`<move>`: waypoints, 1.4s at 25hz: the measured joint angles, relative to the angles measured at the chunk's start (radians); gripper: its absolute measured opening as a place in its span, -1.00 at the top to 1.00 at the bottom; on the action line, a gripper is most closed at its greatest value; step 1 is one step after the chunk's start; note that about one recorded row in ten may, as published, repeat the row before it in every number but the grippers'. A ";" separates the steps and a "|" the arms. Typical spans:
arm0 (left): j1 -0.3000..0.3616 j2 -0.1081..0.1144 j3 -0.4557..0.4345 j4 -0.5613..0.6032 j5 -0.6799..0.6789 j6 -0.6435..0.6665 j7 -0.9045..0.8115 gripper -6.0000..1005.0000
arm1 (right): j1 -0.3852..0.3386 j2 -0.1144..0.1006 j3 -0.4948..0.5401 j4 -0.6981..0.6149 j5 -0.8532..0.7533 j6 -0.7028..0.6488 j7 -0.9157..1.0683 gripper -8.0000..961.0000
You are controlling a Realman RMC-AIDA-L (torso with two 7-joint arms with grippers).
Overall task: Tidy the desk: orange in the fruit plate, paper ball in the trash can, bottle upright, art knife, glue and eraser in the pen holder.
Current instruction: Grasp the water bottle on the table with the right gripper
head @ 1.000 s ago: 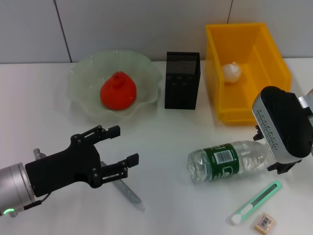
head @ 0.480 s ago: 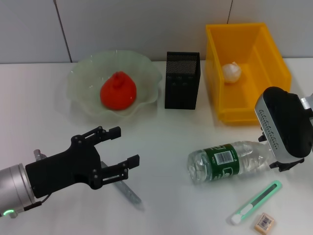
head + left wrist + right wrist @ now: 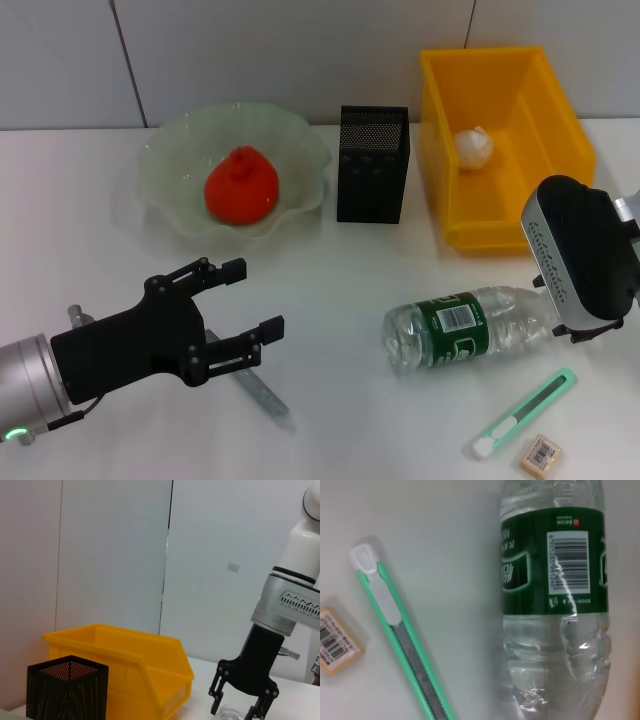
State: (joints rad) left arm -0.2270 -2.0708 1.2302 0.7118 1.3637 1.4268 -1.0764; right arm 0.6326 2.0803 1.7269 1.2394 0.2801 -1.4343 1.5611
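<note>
Barely shifted, right hand (image 3: 243,700) hangs fingers apart over the lying bottle's (image 3: 470,326) neck end.

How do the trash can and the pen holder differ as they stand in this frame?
The trash can is a bright yellow solid-walled plastic bin; the pen holder is a black mesh cup. The trash can is wide and rectangular, the pen holder narrow and square. The trash can already holds the paper ball; nothing shows above the pen holder's rim, and its inside cannot be seen. Both stand upright and open-topped along the far side of the desk.
</note>
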 joint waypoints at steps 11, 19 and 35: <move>-0.001 0.000 -0.004 0.000 0.000 0.002 0.008 -0.65 | -0.008 0.001 -0.001 0.001 -0.004 0.004 0.001 -0.25; -0.002 0.000 -0.001 0.000 0.000 0.002 0.009 -0.65 | -0.011 0.003 -0.025 0.006 -0.004 0.013 0.010 -0.25; 0.011 0.000 -0.005 0.000 0.000 0.011 0.013 -0.65 | -0.011 0.002 -0.067 0.008 -0.004 0.016 0.077 0.02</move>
State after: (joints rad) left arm -0.2160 -2.0709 1.2254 0.7118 1.3637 1.4380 -1.0632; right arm 0.6212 2.0826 1.6599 1.2477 0.2759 -1.4186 1.6378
